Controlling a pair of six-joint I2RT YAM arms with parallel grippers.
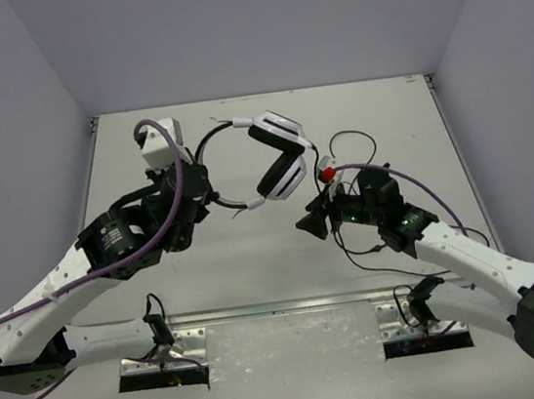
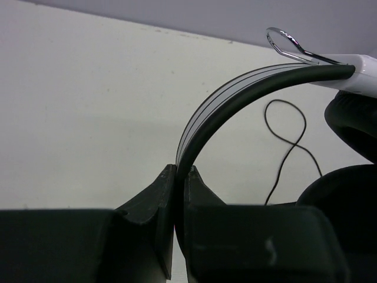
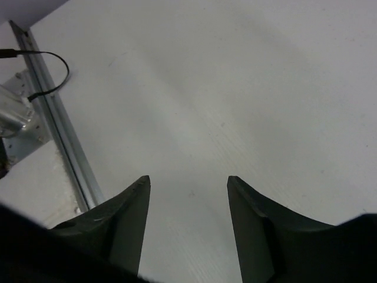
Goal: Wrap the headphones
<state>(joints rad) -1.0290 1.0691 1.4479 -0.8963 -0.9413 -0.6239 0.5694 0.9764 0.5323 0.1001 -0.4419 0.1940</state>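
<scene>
Left claw [image 2: 177, 174] pinches thin black headband [image 2: 235, 91] of white-cupped over-ear headphones [image 1: 279, 163]; right claw [image 3: 188, 183] spread, empty. Risk: narrow grip lets band twist loose.

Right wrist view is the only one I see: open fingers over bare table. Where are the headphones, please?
Observer: The left gripper is shut on the thin headband of the headphones.
Operator: And where is the cable?
Observer: The cable lies in loose loops on the table, not yet wrapped.
Operator: Is my gripper near an earcup?
Observer: From the top, the right gripper is open beside the lower earcup, with a gap between them.
</scene>
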